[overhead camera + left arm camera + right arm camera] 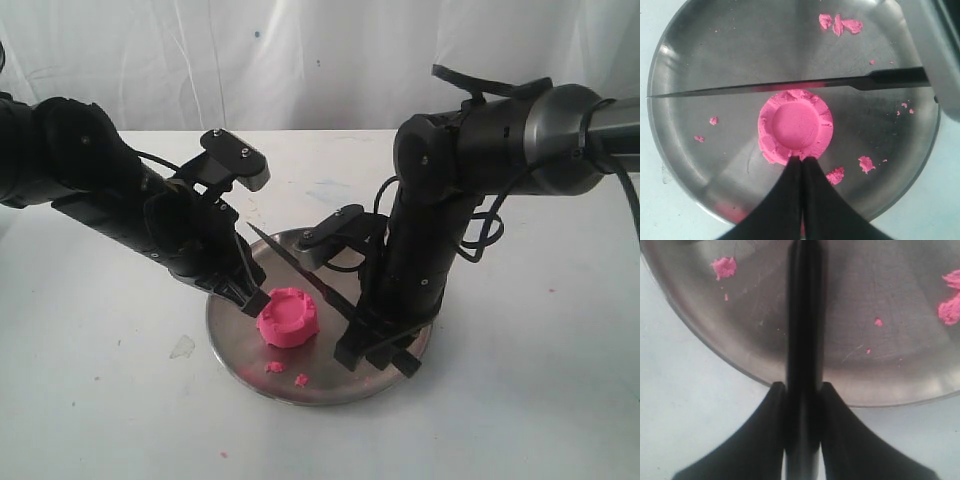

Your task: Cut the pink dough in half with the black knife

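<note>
Pink dough (288,318) on steel plate (225,335); left gripper (255,300) pinched together, tips above dough; right gripper (378,352) clamped on knife (300,270) handle; blade just beside dough.

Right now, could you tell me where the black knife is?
The right gripper holds the black knife by its handle, blade across the steel plate behind the pink dough in the exterior view.
</note>
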Tool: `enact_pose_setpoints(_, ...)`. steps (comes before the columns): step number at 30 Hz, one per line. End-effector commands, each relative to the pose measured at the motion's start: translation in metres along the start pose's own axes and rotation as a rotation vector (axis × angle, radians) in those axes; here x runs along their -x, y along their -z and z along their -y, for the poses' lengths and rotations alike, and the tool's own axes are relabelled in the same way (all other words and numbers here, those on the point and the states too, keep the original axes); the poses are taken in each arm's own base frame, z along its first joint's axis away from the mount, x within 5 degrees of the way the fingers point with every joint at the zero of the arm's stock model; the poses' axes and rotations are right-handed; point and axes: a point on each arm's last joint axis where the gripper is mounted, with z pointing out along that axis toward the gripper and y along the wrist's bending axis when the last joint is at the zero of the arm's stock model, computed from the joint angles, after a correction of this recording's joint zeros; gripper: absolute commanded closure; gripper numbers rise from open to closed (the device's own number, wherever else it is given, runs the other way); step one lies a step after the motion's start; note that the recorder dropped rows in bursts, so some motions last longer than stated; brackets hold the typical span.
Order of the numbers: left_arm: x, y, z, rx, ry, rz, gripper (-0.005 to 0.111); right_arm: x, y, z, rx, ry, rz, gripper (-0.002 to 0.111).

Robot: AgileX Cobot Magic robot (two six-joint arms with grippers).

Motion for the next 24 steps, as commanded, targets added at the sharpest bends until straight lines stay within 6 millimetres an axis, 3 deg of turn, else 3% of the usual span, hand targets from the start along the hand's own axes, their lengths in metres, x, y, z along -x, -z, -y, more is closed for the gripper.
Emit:
enact_pose_setpoints(1, -0.0006, 0.0032, 0.0018, -0.01, 0.008, 0.002, 0.107, 0.0005, 0.0007, 0.0006, -0.008, 0.018, 0.004, 0.108)
enact_pose_setpoints(24, -0.0011, 0.0032, 0.0022, -0.015, 0.01, -0.004, 0.107, 0.0011, -0.0014, 0.0009, -0.006, 0.006, 0.004, 0.105)
